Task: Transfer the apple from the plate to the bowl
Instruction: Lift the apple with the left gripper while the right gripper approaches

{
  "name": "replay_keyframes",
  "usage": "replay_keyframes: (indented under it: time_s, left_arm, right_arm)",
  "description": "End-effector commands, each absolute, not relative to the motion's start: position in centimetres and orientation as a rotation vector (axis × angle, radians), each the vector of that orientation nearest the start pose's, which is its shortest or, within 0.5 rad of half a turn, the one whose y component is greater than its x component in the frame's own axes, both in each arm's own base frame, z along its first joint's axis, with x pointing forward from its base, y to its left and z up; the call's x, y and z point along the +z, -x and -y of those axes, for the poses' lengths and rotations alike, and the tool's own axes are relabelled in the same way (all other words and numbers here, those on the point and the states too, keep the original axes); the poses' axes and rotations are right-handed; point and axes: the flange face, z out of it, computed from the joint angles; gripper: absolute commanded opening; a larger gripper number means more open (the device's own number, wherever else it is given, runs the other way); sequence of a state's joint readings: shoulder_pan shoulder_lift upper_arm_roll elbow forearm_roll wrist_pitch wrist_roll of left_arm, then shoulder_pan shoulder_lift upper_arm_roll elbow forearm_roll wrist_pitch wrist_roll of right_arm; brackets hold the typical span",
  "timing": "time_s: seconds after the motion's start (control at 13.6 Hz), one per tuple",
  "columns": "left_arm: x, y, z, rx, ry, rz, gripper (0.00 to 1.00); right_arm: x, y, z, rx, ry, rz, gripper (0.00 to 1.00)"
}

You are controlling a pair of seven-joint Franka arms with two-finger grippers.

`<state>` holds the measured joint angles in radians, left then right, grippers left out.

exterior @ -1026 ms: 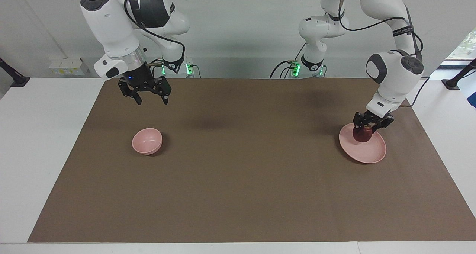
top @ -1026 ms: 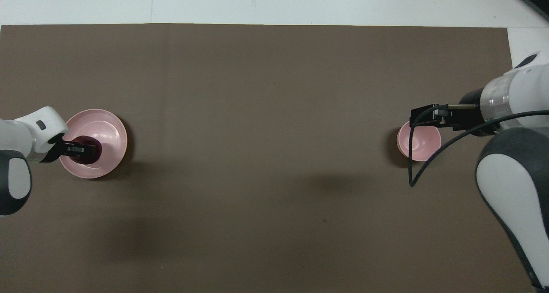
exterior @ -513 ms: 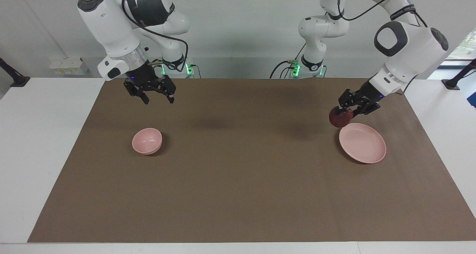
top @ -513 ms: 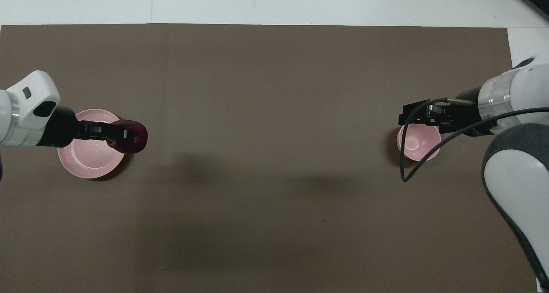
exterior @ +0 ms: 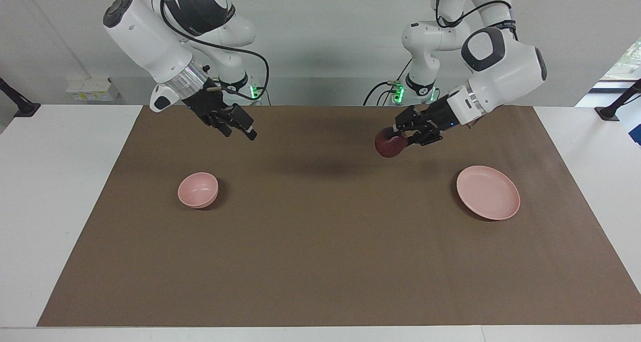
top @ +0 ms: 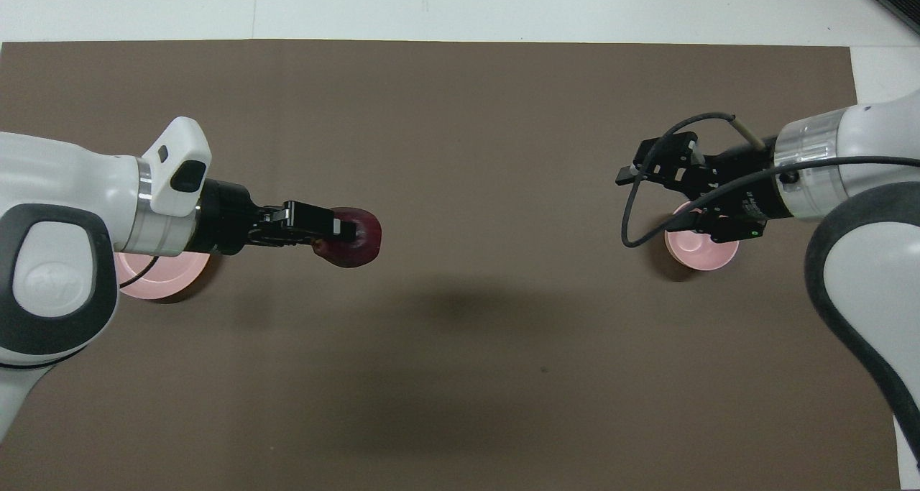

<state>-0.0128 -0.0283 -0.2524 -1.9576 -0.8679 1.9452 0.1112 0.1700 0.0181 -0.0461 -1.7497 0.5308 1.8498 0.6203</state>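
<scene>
Since the earlier frames the apple (exterior: 390, 144) has left the plate (exterior: 488, 200): it sat on the dish with the left pincer (exterior: 406, 132) around it, and now it hangs in the air over the bare brown mat (exterior: 320, 242), right of centre in the upper half of the facing view. The left arm has swung inward from the right of that view. The right pincer (exterior: 240, 127) has tilted and pushed toward the middle too.

The left pincer is clamped on the apple, its fingers pinching the fruit from above and behind so the apple juts out at the tip. That sideways hold probably suits passing it on, since the bowl (exterior: 198, 190) sits at the left of the facing view, well apart from the plate and at the right arm's end of the tabletop. The right pincer hovers up and to the right of the bowl with its jaws spread wide and nothing in them, pointed toward the apple; I judge it is set to receive the fruit. The plate lies bare at the right of the facing view.

In the overhead view the left arm's casing hides most of the plate, and the right pincer covers part of the bowl.

No brand, label or writing can be read in either view.
</scene>
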Motion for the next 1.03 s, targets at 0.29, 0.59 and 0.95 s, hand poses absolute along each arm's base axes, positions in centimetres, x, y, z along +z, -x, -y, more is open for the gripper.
replay_keyframes:
  time_s: [0.29,0.59,0.95]
  left_arm:
    - [52.9,-50.6,27.1,0.052,-2.203,-0.069,0.0]
    - [53.5,-49.5,30.6,0.153,-2.178,-0.107,0.0]
    - [54.2,-50.6,30.2,0.23,-2.15,-0.165,0.0]
  right_arm:
    - [53.2,-60.9,-14.4,0.481,1.986,-1.262,1.0]
    - [52.6,-61.6,-17.3,0.656,1.667,-1.532,1.0]
    - [51.4,-61.1,-19.8,0.806,1.543,-1.577,1.0]
